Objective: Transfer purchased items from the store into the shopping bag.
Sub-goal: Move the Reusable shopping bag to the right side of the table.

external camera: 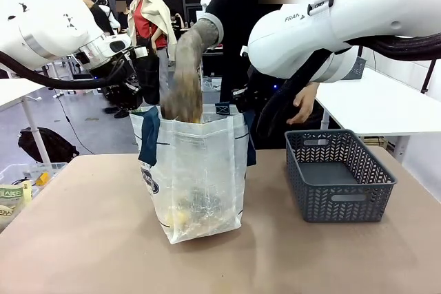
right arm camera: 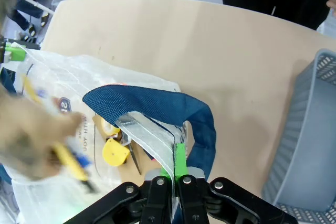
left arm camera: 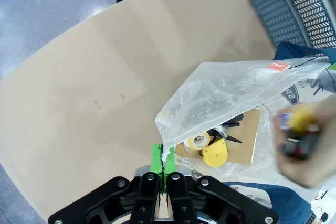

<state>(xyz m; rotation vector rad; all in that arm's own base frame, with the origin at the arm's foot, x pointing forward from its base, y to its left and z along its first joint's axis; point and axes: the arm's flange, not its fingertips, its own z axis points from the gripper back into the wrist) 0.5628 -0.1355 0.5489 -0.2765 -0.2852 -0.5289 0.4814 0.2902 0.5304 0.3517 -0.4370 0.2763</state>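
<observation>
**Front view:** A person's hand (external camera: 182, 98) reaches into the mouth of the bag (external camera: 200, 170), which stands upright on the desk (external camera: 83, 239). The basket (external camera: 341, 191) sits to the bag's right, its floor bare. The left hand (external camera: 134, 80) hangs at the bag's left rim.

**Left wrist view:** The left hand (left arm camera: 164, 162) is pinched tight on the bag's rim, pulling the plastic taut. Across the mouth from it, the person's blurred hand (left arm camera: 304, 150) carries a yellow-and-dark item (left arm camera: 299, 120) above the opening. Yellow goods (left arm camera: 207, 149) already lie at the bag's bottom.

**Right wrist view:** The right hand (right arm camera: 176, 165) is clamped on the bag's opposite rim, just beside a blue strap (right arm camera: 157, 103). The item (right arm camera: 68, 161) slants lengthwise down into the bag, at the far side of the mouth from this hand.

The drop appears to depend on the mouth being held open. The item lies between the two hands, seemingly nearer the left. The transfer looks nearly done.
</observation>
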